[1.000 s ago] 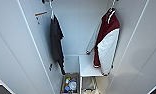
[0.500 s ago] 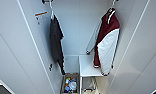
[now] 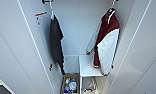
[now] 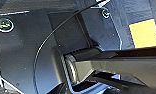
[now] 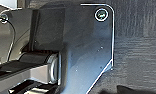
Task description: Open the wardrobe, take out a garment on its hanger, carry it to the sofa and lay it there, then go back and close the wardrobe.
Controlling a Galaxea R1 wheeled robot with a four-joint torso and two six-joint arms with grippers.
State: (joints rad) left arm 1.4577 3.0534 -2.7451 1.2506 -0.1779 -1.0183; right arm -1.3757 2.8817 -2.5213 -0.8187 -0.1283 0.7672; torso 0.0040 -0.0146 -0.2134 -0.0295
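The wardrobe (image 3: 76, 32) stands open right in front of me in the head view, with its white doors swung out at the left (image 3: 16, 52) and the right (image 3: 140, 50). The garment (image 3: 107, 42), a maroon jacket with white sleeves, hangs at the right side of the inside. The hanger (image 3: 110, 10) pokes out white at its collar, with its hook running up to the rail. In both wrist views my own dark plate and bar take up most of the picture, over dark floor.
A dark grey shirt (image 3: 55, 43) hangs on its own hanger at the left of the wardrobe. A white shelf (image 3: 87, 66) sits low under the jacket. A box of small items (image 3: 70, 85) stands on the wardrobe floor. A yellow patch (image 4: 145, 33) lies on the carpet.
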